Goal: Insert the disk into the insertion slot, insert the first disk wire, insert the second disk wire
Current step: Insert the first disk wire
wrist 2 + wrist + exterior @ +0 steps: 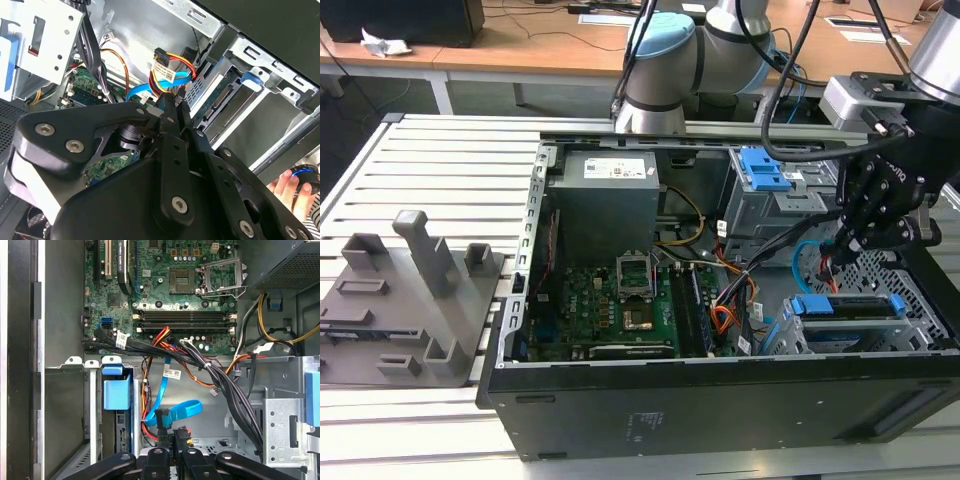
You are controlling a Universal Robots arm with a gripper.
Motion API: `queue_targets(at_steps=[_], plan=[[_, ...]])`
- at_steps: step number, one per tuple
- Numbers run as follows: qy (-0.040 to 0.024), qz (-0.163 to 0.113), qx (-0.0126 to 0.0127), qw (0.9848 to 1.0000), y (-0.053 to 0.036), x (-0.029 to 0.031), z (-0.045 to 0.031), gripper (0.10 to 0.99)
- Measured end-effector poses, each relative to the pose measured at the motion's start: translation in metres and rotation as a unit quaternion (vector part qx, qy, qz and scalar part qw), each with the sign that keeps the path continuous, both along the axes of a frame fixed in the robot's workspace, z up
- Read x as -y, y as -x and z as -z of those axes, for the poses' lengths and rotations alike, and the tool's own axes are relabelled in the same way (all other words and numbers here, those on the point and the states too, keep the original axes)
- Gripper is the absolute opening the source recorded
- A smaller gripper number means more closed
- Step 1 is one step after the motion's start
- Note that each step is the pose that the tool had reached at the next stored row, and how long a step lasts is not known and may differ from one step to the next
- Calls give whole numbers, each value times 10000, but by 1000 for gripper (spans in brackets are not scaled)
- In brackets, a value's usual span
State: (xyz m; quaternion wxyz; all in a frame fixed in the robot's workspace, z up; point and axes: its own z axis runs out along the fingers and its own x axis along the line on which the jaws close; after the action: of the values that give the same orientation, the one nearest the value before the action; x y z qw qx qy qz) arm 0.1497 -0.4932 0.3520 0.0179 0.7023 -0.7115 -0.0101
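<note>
The disk [850,312], grey with blue side rails, lies in the insertion slot [920,300], a perforated grey cage at the case's right end in the exterior view. In both wrist views its connector edge [222,97] [120,432] faces the open case floor. My gripper [840,250] [172,100] [175,441] hangs just beside that edge. It is shut on the small dark plug of the first disk wire [183,432], whose thin red lead [828,268] trails below. A looped blue flat cable [180,410] with a dark plug lies loose next to it, apparently the second disk wire.
A taller grey cage with a blue latch [765,172] stands behind the gripper. A bundle of black, orange and yellow wires [220,375] crosses the case floor beside the motherboard [610,300]. A person's hand [287,185] rests outside the case. Grey fixtures [410,290] stand on the slatted table.
</note>
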Motion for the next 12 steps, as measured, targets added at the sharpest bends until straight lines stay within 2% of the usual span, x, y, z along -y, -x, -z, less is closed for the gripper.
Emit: queue_targets(at_steps=[2, 5, 7, 11, 12], plan=[[3, -1, 0, 10000, -3, -1, 0, 165], [2, 0, -9, 10000, -78, -1, 0, 165], [3, 0, -10, 10000, -79, 22, 0, 165], [3, 0, -9, 10000, -79, 97, 0, 165], [2, 0, -10, 10000, -79, 142, 0, 165]])
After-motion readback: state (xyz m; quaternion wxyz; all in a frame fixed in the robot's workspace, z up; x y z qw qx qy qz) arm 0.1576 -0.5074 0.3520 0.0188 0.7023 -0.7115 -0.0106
